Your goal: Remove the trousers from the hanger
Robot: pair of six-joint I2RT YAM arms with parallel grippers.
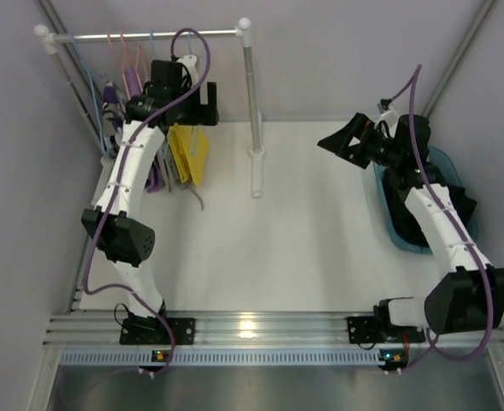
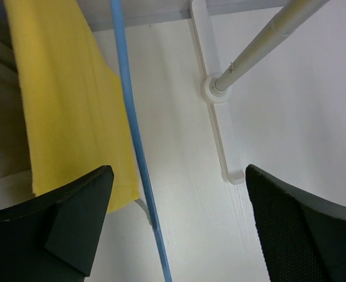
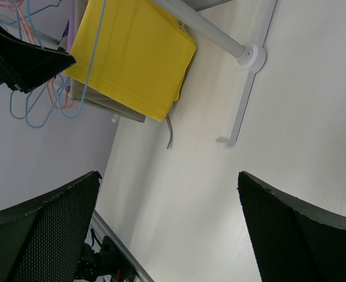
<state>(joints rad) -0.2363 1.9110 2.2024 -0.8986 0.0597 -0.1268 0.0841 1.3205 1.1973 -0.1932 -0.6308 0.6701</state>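
1. Top view: the left gripper (image 1: 198, 110) is up at the clothes rail (image 1: 89, 37) in the upper left, beside a yellow garment (image 1: 192, 154). How wide its jaws are I cannot tell here. At right, the right gripper (image 1: 341, 141) has wide jaws beside a blue tub (image 1: 401, 242) on the bench (image 1: 303, 240). The black trousers (image 1: 394, 205) lie in the tub, partly under the arm.
2. Left wrist view: only here is the light-blue hanger (image 2: 134, 135) seen running bare between the wide left jaws, touching neither.
3. Right wrist view: the wide right jaws hold nothing, and the yellow garment is in the upper left of the frame.
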